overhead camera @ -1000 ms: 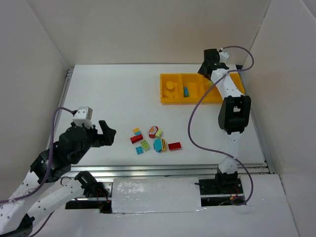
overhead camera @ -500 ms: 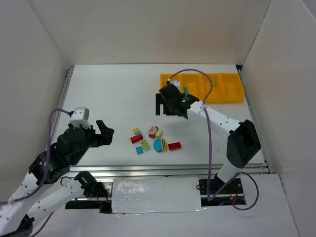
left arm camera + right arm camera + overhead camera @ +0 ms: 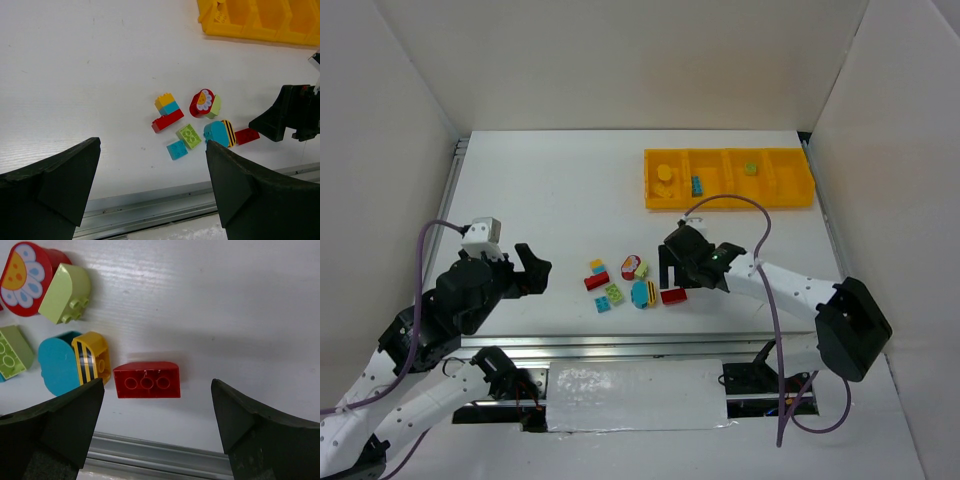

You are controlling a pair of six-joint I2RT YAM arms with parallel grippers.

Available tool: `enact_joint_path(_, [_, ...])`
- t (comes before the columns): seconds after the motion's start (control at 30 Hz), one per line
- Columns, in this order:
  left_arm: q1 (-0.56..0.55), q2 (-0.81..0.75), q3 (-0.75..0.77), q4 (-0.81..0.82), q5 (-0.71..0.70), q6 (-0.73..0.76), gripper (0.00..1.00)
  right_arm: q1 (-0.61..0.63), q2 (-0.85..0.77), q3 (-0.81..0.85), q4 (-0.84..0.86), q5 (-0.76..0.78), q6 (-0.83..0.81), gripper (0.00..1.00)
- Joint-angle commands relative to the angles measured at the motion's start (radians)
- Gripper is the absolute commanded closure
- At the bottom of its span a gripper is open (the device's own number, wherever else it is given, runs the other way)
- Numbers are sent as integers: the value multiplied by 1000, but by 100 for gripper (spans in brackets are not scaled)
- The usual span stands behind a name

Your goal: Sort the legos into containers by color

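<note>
Several legos lie in a loose pile at the table's front middle: a yellow-blue-red stack point(image 3: 597, 274), a red flower piece point(image 3: 631, 265), a light green piece point(image 3: 642, 270), a green square point(image 3: 614, 294), a small blue square point(image 3: 603, 305), a blue and yellow striped piece point(image 3: 642, 293) and a red brick point(image 3: 673, 295). My right gripper point(image 3: 672, 274) is open, low over the red brick point(image 3: 146, 380), fingers either side and apart from it. My left gripper point(image 3: 535, 270) is open and empty, left of the pile. The yellow tray point(image 3: 730, 200) holds a yellow, a blue and a green brick.
The tray stands at the back right against the right wall; its rightmost compartment point(image 3: 790, 177) shows nothing inside. A metal rail point(image 3: 165, 455) runs along the table's front edge, just below the red brick. White walls close in the table on three sides.
My right arm has swung from the tray at the back right down to the lego pile and now hangs over the red brick. The left arm has barely moved.
</note>
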Motion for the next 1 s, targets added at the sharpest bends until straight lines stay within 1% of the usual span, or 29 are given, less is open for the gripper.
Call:
enact_joint_path(0.0, [-3,-17,-8,30,5,-3,0,15,-25,-36,81,-76,-17,6])
enact_joint_path(0.1, [-3,-14,-9,32,9,-1,0,20,-8,-49,82,-62,-17,6])
enact_joint_path(0.43, [-5,4,-9,35,18,5,1,37,33,-49,91,-88,-38,7])
enact_joint_path(0.6, [-5,3,-11,36,20,8,0,48,70,-48,71,-44,-29,7])
enact_joint_path(0.83, [-5,7,-11,41,31,13,1,57,86,-72,93,-73,-32,8])
enact_joint_path(0.97, [-5,10,-11,41,32,14,0,64,112,-60,93,-79,-34,9])
